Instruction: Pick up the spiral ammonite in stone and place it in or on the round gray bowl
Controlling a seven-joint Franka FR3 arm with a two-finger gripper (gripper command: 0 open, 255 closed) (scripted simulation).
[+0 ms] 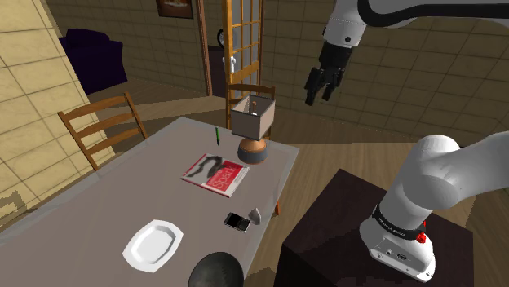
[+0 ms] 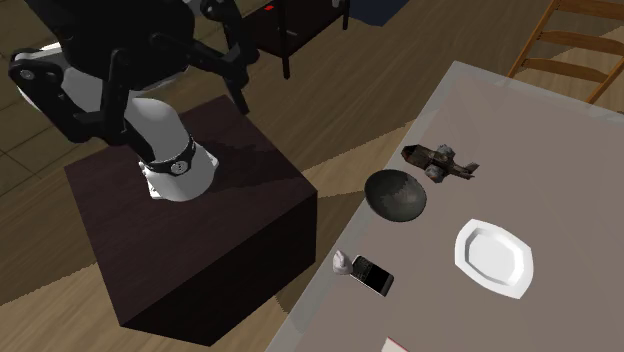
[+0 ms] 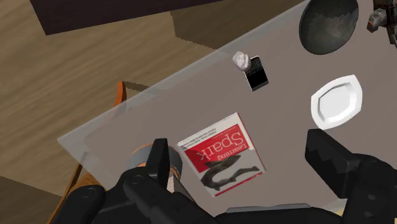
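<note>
Claw [image 3: 236,141], fingers spread and empty, hangs high above the grey table [image 3: 286,124]. A red book [image 3: 219,156] lies off to one side of it. Beyond the fingertips, at the table's edge, the pale spiral ammonite [image 3: 240,60] lies just beside a black phone [image 3: 256,73]. Farther out are the dark round bowl [image 3: 329,25] and a white plate [image 3: 337,102].

I'm looking over a grey table [image 1: 98,212] standing on a wooden plank floor [image 1: 343,163]. Wooden seats are waiting at it: a side chair [image 1: 95,106] and a far-end chair [image 1: 249,86]. Tan block walls [image 1: 33,81] are closing us in (dark purple sofa [image 1: 94,57] sitting beside them), and an orange-framed glazed door [image 1: 243,37] is standing at the back.
</note>
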